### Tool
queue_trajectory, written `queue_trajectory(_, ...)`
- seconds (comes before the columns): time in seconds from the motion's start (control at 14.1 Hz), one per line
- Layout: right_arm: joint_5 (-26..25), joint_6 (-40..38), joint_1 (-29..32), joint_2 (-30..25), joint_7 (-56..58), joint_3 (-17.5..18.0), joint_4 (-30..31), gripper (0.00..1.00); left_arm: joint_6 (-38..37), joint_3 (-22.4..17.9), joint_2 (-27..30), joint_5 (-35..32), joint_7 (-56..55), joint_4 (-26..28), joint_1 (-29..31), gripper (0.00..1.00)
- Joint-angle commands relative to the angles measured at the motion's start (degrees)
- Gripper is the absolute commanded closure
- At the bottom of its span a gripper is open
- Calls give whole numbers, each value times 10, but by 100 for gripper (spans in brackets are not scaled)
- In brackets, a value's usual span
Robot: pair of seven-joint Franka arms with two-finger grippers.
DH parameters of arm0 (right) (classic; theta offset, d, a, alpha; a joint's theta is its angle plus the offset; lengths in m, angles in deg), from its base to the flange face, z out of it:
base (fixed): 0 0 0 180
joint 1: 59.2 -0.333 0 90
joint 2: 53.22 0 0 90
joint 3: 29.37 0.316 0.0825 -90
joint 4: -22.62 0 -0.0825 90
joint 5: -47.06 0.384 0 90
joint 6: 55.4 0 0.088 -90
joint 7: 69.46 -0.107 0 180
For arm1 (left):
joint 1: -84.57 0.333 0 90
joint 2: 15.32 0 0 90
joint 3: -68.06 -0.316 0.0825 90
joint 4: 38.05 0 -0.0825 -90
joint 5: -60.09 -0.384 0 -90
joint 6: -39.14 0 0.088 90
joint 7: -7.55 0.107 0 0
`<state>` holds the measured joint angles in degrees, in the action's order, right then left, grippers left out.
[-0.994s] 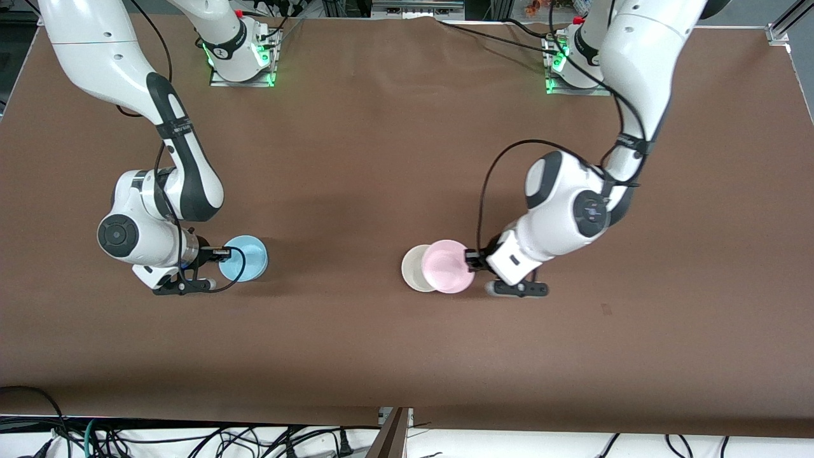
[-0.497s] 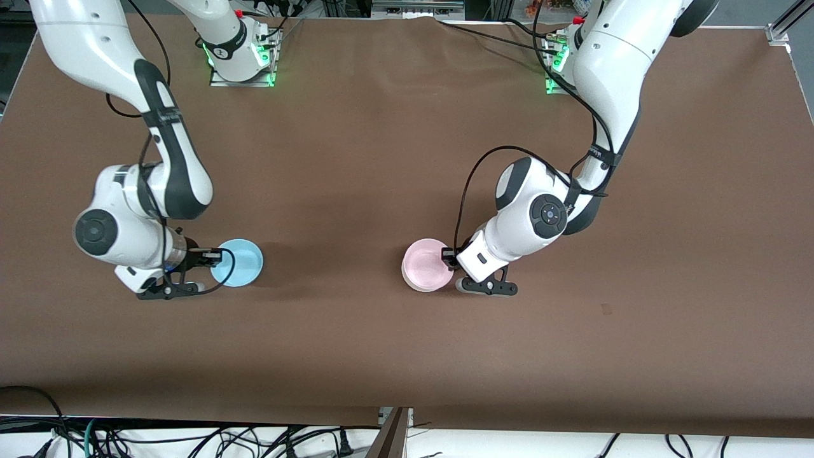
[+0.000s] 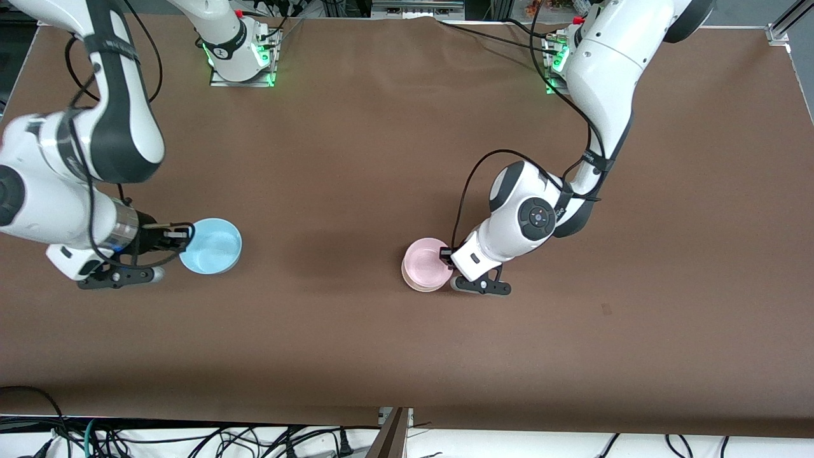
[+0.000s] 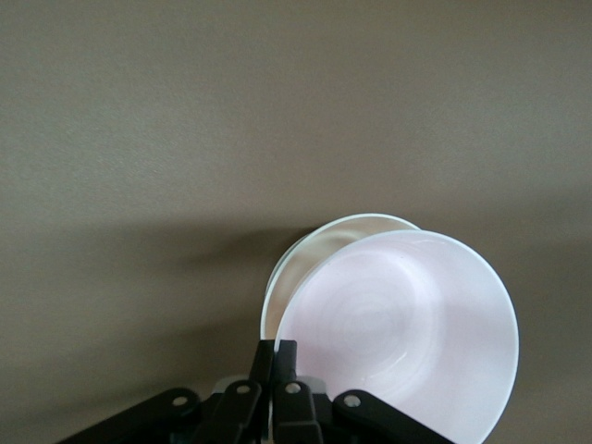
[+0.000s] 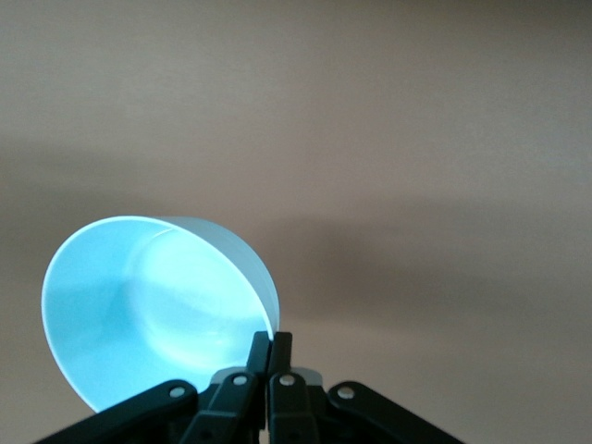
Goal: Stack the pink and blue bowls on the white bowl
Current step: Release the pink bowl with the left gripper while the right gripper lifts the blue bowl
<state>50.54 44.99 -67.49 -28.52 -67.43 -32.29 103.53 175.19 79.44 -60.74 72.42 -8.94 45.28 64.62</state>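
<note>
The pink bowl lies over the white bowl, of which only a pale edge shows beneath it. My left gripper is shut on the pink bowl's rim at the side toward the left arm's end. In the left wrist view the pink bowl sits slightly askew of the white bowl, with the left gripper pinching its rim. My right gripper is shut on the rim of the blue bowl, held tilted above the table at the right arm's end. The right wrist view shows the blue bowl in the right gripper.
Brown table covering lies all around the bowls. The arm bases stand along the table edge farthest from the front camera. Cables hang below the nearest edge.
The left gripper carried the pink bowl sideways onto the white bowl, covering it. The right arm rose and drew the blue bowl toward the right arm's end.
</note>
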Motion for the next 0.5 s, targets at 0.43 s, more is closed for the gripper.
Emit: queue_trajectory(0.43, 7, -14, -15, 14, -122, 68, -25, 100, 6, -5, -18, -13, -31, -17, -14, 100)
